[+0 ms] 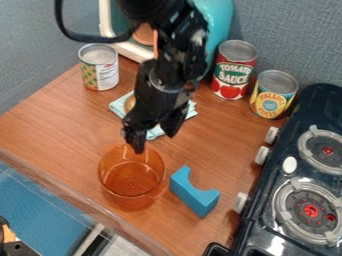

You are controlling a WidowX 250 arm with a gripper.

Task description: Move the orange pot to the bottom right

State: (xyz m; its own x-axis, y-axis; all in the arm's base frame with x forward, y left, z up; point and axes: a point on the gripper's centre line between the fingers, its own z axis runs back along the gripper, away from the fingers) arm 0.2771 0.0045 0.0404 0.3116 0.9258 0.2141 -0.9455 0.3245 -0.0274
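Blue matting [40, 205] lies in the near left corner, beside the counter's edge, with part of a black and orange object [13, 245] on it. Just past that edge, left of centre on the wooden counter [53, 120], stands the orange pot [130, 187], see-through and upright. The gripper [155, 136] hangs over its far rim, fingers parted with nothing between them: one tip is at the rim, the other beyond it, to the right. Whether the first touches the pot, I cannot tell.

Just beside the pot, on its lower right, a blue arched block [195, 192] stands in the way of the near right corner. Farther right, the black stove [262, 220] bounds that side, its pale knobs facing the block.

Behind the pot, partly under the arm [163, 70], lies a pale blue cloth [119, 106] with a round brownish thing [129, 103] on it. Farther back are a green and white can [99, 70] to the left, a turquoise and cream box [217, 22], a red can [234, 72] and a yellow and blue can [272, 97] near the stove.
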